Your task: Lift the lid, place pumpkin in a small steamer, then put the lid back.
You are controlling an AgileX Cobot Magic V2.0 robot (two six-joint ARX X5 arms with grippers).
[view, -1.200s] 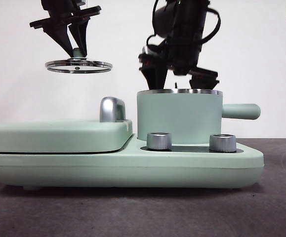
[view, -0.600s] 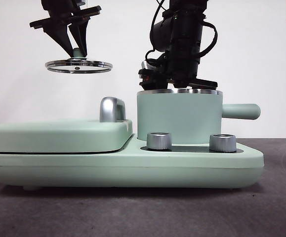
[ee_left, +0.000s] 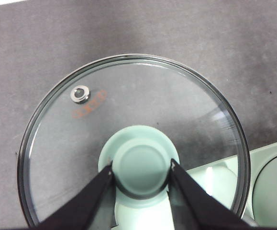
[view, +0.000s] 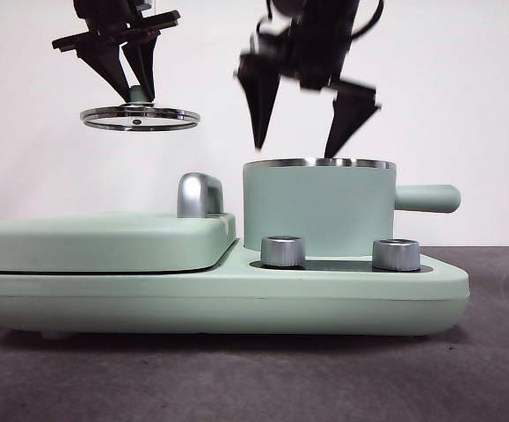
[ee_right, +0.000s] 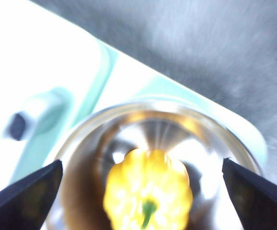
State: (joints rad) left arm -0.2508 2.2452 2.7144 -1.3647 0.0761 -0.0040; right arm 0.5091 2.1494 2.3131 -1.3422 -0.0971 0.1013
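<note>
Two grippers work above the cooker: the left gripper (view: 136,88) pinches the lid (view: 140,116) by its mint-green knob, at ten o'clock from the small steamer (view: 318,207). The right gripper (view: 296,145), jaws spread wide, hangs directly over the steamer, where the pumpkin (ee_right: 148,191) sits inside.

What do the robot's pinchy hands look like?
Both are black. The left gripper has two thin, pointed jaws under a flat black crossbar. The right gripper has longer, tapered jaws like spikes, below a chunky black body with looping black cables.
</note>
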